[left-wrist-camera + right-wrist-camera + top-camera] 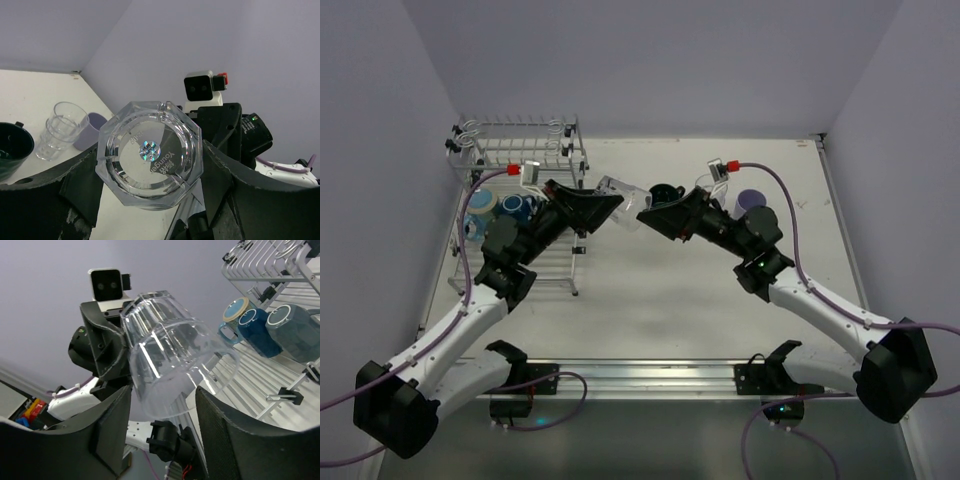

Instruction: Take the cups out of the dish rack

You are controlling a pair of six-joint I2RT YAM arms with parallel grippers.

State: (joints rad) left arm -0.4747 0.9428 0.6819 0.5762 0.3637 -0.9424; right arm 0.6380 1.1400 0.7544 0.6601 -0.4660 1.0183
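Top external view: a clear faceted glass tumbler (618, 192) is held in mid-air just right of the two-tier silver wire dish rack (520, 130), above the white worktop (670, 310). The left claw (603, 207) is clamped on its base end. The right claw (645, 208) is set around the mouth end; whether its fingers (112, 425) bear on the glass cannot be told.

Should the left claw be released before a firm hold is taken, the smooth tumbler could be dropped or twisted out sideways.

Bare worktop is offered right of the rack and nearer the arms. Farther right, a dark green mug (665, 190), stacked clear tumblers (62, 127) and a lavender cup (752, 200) must be avoided. Blue mugs (255, 330) lie on the rack's lower tier.
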